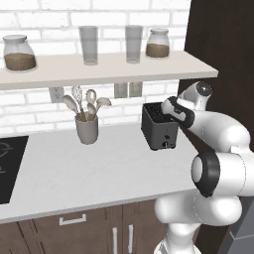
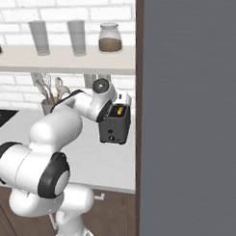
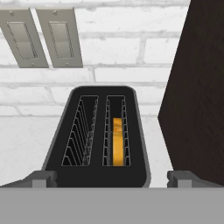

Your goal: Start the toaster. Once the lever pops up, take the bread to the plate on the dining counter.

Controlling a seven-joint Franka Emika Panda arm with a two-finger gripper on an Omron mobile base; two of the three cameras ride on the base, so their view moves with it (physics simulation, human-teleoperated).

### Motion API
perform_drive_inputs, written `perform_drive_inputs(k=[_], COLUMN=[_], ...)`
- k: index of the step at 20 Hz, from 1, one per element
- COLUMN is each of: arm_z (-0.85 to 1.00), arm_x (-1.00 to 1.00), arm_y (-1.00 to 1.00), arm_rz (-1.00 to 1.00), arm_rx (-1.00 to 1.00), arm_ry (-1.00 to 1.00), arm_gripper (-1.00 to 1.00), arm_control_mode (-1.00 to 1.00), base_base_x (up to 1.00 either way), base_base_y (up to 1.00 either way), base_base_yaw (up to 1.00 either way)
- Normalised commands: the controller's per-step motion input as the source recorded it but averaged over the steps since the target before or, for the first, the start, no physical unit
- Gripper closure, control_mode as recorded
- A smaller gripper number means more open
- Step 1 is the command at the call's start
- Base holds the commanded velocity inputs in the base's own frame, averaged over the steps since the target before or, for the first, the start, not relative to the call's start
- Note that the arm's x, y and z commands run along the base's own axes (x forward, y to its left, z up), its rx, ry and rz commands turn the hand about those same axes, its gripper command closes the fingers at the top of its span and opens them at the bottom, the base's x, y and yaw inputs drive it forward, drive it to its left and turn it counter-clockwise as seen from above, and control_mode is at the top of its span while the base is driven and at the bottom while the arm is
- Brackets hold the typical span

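The dark grey toaster [image 1: 158, 130] [image 2: 114, 127] stands on the white worktop against the brick wall. In the hand view I look down at a slant on its top [image 3: 101, 131]. A tan-orange bread slice [image 3: 117, 142] [image 2: 119, 110] sits deep in the right slot, and the left slot is empty. My gripper [image 3: 112, 179] hovers just above the toaster's near end, open, its fingertips [image 3: 43, 178] spread wider than the toaster's body and holding nothing. The round knob [image 1: 165, 144] shows low on the narrow face. I cannot make out the lever. The plate and the dining counter are out of view.
A dark tall cabinet side [image 1: 223, 39] [image 3: 197, 87] stands close to the toaster's right. A grey utensil holder [image 1: 87, 128] is to its left, and a black cooktop [image 1: 7, 168] at the far left. The shelf [image 1: 99, 67] above carries jars and glasses. Wall outlets [image 3: 43, 37] sit behind.
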Motion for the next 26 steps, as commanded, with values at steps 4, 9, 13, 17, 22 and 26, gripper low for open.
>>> perform_drive_inputs(k=[4,9,13,17,22,26], arm_z=[0.00,0.00,0.00,0.00,0.00,0.00], arm_x=[0.00,0.00,0.00,0.00,0.00,0.00], arm_y=[0.00,0.00,0.00,0.00,0.00,0.00], arm_rz=[0.00,0.00,0.00,0.00,0.00,0.00], arm_rx=[0.00,0.00,0.00,0.00,0.00,0.00], arm_ry=[0.00,0.00,0.00,0.00,0.00,0.00], arm_gripper=[-1.00,-1.00,-1.00,-1.00,-1.00,-1.00], arm_control_mode=[-1.00,-1.00,-1.00,-1.00,-1.00,-1.00], base_base_x=[0.00,0.00,0.00,0.00,0.00,0.00], base_base_y=[0.00,0.00,0.00,0.00,0.00,0.00], base_base_yaw=[0.00,0.00,0.00,0.00,0.00,0.00])
